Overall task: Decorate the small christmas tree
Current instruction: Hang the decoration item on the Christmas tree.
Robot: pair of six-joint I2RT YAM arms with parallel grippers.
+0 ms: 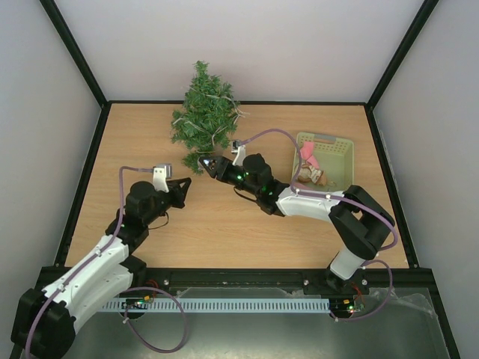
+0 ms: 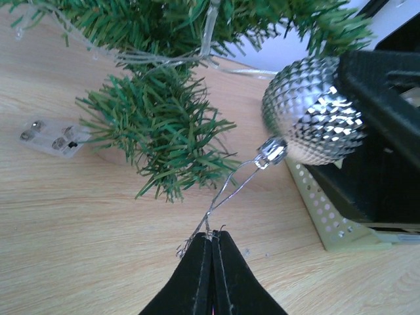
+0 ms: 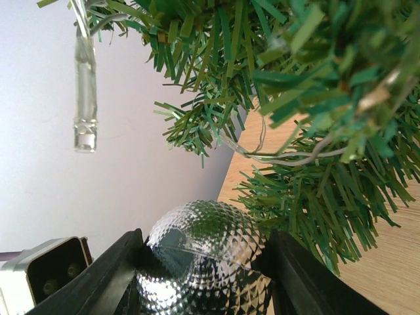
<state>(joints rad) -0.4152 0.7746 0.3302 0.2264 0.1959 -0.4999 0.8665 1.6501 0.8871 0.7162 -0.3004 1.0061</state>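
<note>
The small christmas tree (image 1: 203, 112) stands at the back of the table, strung with clear light cord. My right gripper (image 1: 213, 166) is shut on a silver faceted bauble (image 3: 207, 262) just below the tree's lowest branches (image 3: 315, 197). The bauble also shows in the left wrist view (image 2: 314, 118). A thin silver hanging loop (image 2: 230, 197) runs from the bauble's cap to my left gripper (image 2: 212, 237), which is shut on the loop's end. In the top view my left gripper (image 1: 182, 187) sits just left of the right one.
A pale green perforated basket (image 1: 340, 153) with a pink ornament and other decorations stands at the right back. A clear battery box (image 2: 49, 136) for the lights lies on the table beside the tree. Walls close off the back and sides.
</note>
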